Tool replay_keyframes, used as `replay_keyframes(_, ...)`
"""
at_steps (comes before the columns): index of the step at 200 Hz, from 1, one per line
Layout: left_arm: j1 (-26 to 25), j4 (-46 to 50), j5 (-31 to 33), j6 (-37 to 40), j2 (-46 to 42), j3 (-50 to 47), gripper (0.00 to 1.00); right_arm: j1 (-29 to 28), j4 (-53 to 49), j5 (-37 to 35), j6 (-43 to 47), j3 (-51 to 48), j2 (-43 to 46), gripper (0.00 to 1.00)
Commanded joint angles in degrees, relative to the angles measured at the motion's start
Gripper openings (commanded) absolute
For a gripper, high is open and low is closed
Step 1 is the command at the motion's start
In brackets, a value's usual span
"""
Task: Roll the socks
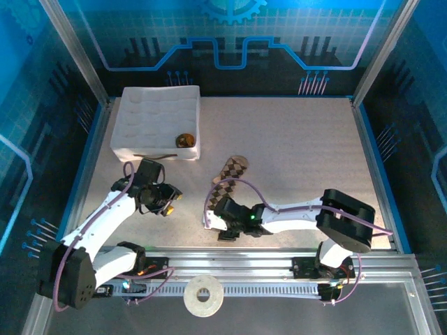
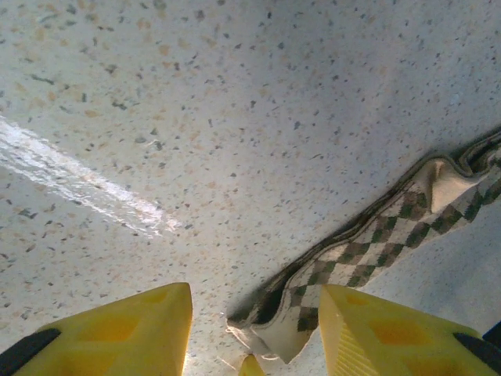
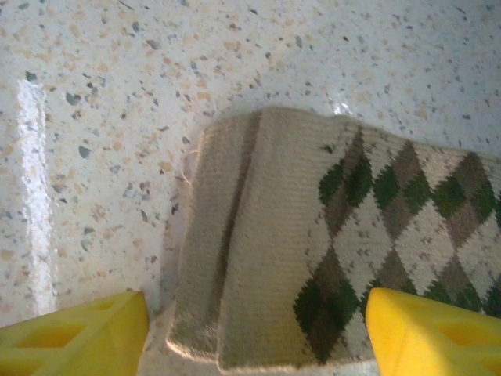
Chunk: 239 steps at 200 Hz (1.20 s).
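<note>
Right jaws apart astride the tan argyle fabric sock (image 3: 313,235), left jaws apart at nine o'clock — a shallow pinch may slip.

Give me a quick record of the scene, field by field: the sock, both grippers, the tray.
argyle sock: lying flat, unrolled, mid-table
right gripper: open, over the sock's plain end
left gripper: open, low over the table, sock end ahead of it
foam tray: far left, small brown round item inside
</note>
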State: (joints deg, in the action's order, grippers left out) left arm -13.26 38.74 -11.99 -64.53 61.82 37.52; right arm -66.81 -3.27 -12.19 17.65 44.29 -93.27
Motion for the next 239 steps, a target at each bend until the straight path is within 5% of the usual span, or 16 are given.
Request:
replay_keyframes(1, 0.69, 1.07, -1.75, -0.33, -1.6, -0.52, 0.47, -0.61, 1.13, -2.02, -0.72, 2.62, -2.93, 0.7)
replay_keyframes(16, 0.69, 1.27, -1.88, -0.11, -1.62, -0.43, 0.47, -0.61, 0.29, -3.79, -1.59, 3.89, -5.36, 0.61)
replay_keyframes(47, 0.76, 1.39, -2.18, 0.08, -1.56, 0.15, 0.47, -0.1, 0.02, -4.45, -2.91, 5.21, -7.21, 0.21)
replay_keyframes(73, 0.75, 1.94, -2.25, 0.38, -1.35, 0.88, 0.47, 0.83, -1.67, -1.9, -4.15, 5.71, -5.38, 0.0)
replay_keyframes(124, 0.7, 1.19, -4.08, -0.33, -1.29, 0.47, 0.47, 7.91, -8.16, 16.52, -10.62, 9.36, -1.8, 0.0)
replay_keyframes(182, -0.82, -2.9, -8.36, 0.64, 2.85, 1.12, 0.46, 19.52, -16.3, 42.73, -20.04, 15.65, -10.04, 0.0)
replay_keyframes(239, -9.6, -11.88, -9.19, -5.11, 8.99, 2.32, 0.41, 25.19, -21.39, 47.95, -24.1, 21.11, -19.88, 0.0)
